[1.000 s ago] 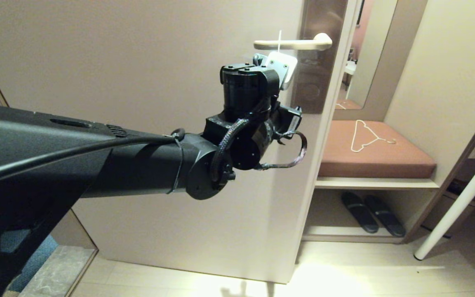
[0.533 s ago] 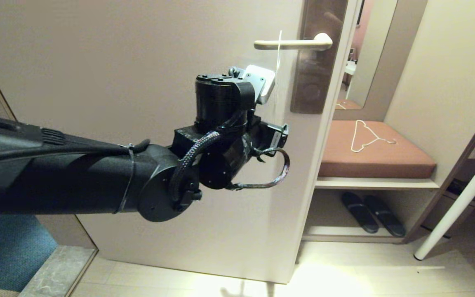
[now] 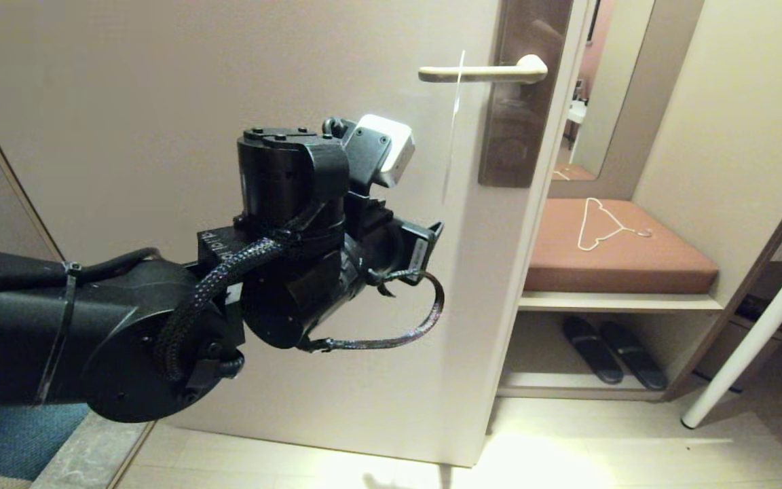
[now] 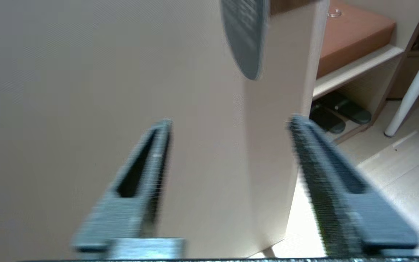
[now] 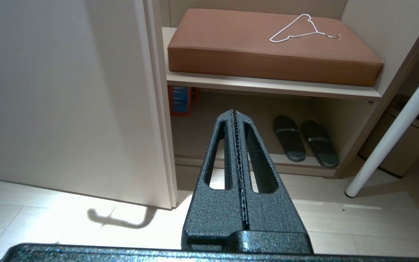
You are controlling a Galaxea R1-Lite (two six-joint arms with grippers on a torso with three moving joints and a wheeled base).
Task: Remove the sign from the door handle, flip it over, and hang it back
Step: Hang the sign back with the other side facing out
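The sign (image 3: pixel 454 129) hangs on the door handle (image 3: pixel 482 70) in the upper middle of the head view, seen edge-on, so it looks like one thin pale strip going down from the lever. In the left wrist view its rounded grey end (image 4: pixel 245 40) pokes in at the top middle. The handle sits on a tall brown plate (image 3: pixel 525 95) on the pale door (image 3: pixel 160 88). The left gripper (image 4: pixel 229 125) has its two fingers spread wide apart and nothing is between them. It is in front of the door, below the sign and not touching it. In the head view the big black left arm (image 3: pixel 160 305) fills the left and middle of the frame and hides part of the door, but it does not cover the sign or the handle. The right gripper (image 5: pixel 235 114) has its fingers pressed together with nothing in them, and it points down low at the shelves. To the right of the door there is one brown cushion (image 3: pixel 615 248) on a shelf. One thin white wire hanger (image 3: pixel 601 223) lies on the cushion. Two dark slippers (image 3: pixel 611 350) sit side by side on the lower shelf. One small orange and blue box (image 5: pixel 180 100) shows under the shelf in the right wrist view. One white table leg (image 3: pixel 751 339) slants down at the far right of the frame.
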